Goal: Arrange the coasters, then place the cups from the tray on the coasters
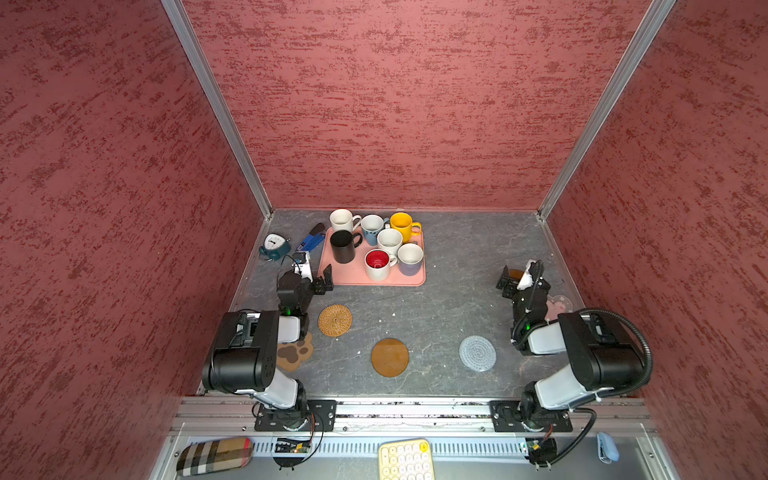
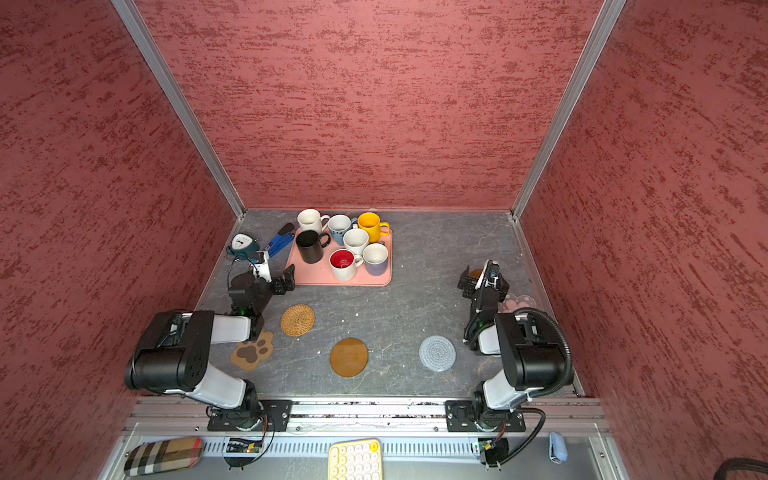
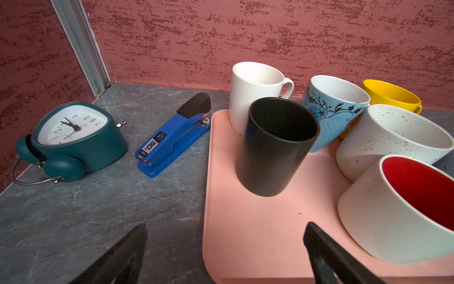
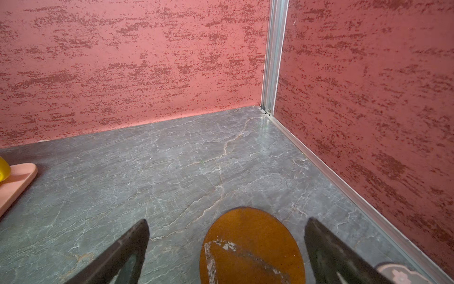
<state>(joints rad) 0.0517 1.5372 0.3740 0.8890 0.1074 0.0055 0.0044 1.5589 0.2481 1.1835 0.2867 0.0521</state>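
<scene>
One "50" label (image 3: 151, 146) on blue stapler (image 3: 177, 134) beside tray (image 3: 258, 233)

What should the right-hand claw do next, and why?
Probably lower and close on the amber-brown disc: the right gripper hangs open right over it, and this coaster seems not yet lined up with the rattan coaster and grey coaster nearer the front.
</scene>
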